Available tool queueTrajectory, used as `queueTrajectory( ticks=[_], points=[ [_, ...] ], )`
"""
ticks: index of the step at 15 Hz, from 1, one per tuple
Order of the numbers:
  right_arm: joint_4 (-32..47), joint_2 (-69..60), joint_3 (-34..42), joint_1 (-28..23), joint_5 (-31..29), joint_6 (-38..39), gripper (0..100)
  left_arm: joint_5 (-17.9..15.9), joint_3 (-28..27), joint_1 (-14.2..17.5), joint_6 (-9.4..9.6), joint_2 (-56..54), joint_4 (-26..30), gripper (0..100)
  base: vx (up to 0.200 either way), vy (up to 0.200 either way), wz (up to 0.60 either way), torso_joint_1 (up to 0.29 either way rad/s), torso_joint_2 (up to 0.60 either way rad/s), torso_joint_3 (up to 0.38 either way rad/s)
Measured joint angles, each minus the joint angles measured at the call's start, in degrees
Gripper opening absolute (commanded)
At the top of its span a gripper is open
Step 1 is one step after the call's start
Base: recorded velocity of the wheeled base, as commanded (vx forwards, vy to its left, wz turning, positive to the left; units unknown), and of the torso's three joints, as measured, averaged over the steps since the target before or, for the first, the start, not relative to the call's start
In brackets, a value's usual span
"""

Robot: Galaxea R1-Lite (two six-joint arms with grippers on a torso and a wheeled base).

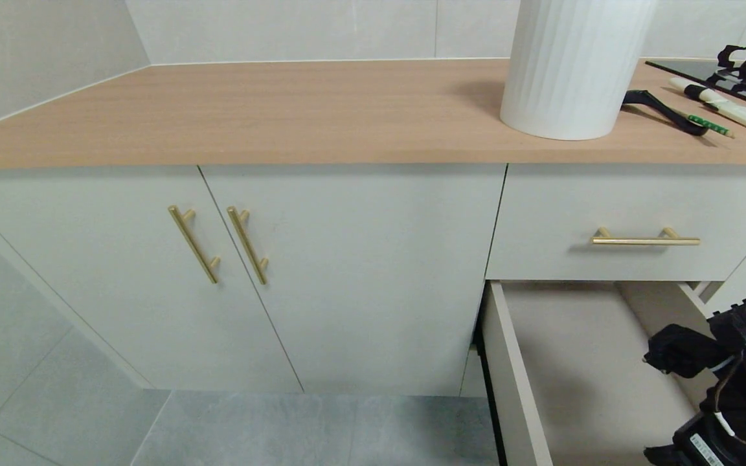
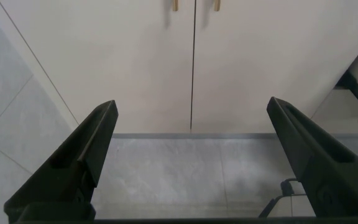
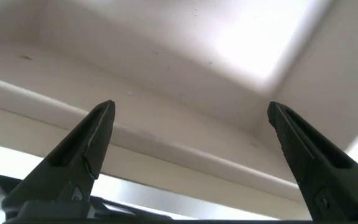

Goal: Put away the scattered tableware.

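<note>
Right hand: fingers spread wide, holding nothing, low over the open drawer and facing its pale inside.
Left hand: wide too and bare, hanging low in front of the cupboard doors, pointed at them.
Tableware: three long pieces lie together on the right end of the wooden surface: a black utensil, a thin green stick touching its tip, and a white utensil just beyond.
Neighbours: a tall white ribbed jar stands just beside the black utensil; the stove is near the white one.
Drawer: pulled out under a closed one, nothing in it that I can see.
Step, as I judge it: the drawer is ready, so fetch the first piece.
Doing it well: I should raise my right hand clear of the surface's front edge before going forward, come down from above, close across the black handle partway along, and keep off the jar.
</note>
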Motion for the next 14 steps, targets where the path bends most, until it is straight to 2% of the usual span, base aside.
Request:
queueTrajectory(
  ticks=[7,10,14],
  points=[
    [10.7,-4.8,0.5,10.0,-2.0,-0.3,100,0.0,0.0,0.0,0.00,0.0,0.0,100,0.000,0.000,0.00,0.000,0.00,0.000],
    [10.9,-5.5,0.4,11.1,-2.3,-0.2,100,0.0,0.0,0.0,0.00,0.0,0.0,100,0.000,0.000,0.00,0.000,0.00,0.000],
    [6.1,-6.9,-2.1,9.6,-2.4,2.6,100,0.0,0.0,0.0,0.02,0.0,0.0,100,0.000,0.000,0.00,0.000,0.00,0.000]
  ],
)
